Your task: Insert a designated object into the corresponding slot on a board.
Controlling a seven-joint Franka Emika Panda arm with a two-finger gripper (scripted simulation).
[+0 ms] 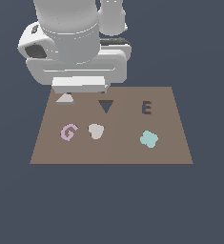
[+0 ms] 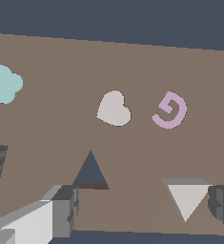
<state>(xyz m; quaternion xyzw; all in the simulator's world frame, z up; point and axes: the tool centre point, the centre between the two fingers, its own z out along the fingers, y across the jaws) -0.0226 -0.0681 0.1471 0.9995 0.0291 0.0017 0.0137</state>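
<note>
Triangle [image 2: 186, 200] is seen lying flat on the board [image 1: 170, 143], at the far corner on the exterior view's left, partly covered there by the arm's hand [image 1: 80, 66]. In the wrist view the piece is placed between the two fingers, close against the dark finger [image 2: 222, 202] at the frame edge and well apart from the grey finger [image 2: 63, 209] opposite; contact with the near finger cannot be confirmed. Gripper [image 2: 143, 207] is recorded as spread wide, with nothing clamped; the triangle is not lifted.

Slot [image 1: 105, 106], a dark triangular cutout, is found just beside the triangle, toward the exterior view's right. It is also framed between the fingers in the wrist view, near the grey one. Nothing is seated in it.

E cutout [image 1: 147, 108] is noted further to the exterior view's right in the same row; its brown bars are visible and no piece is in it.

Three pieces are seated in the nearer row of the board: pink G [image 1: 68, 132] at the exterior view's left, pale heart [image 1: 95, 131] just beside it, and teal blob [image 1: 149, 139] well apart to the right. Each is in its own cutout. All are untouched by the fingers.
</note>
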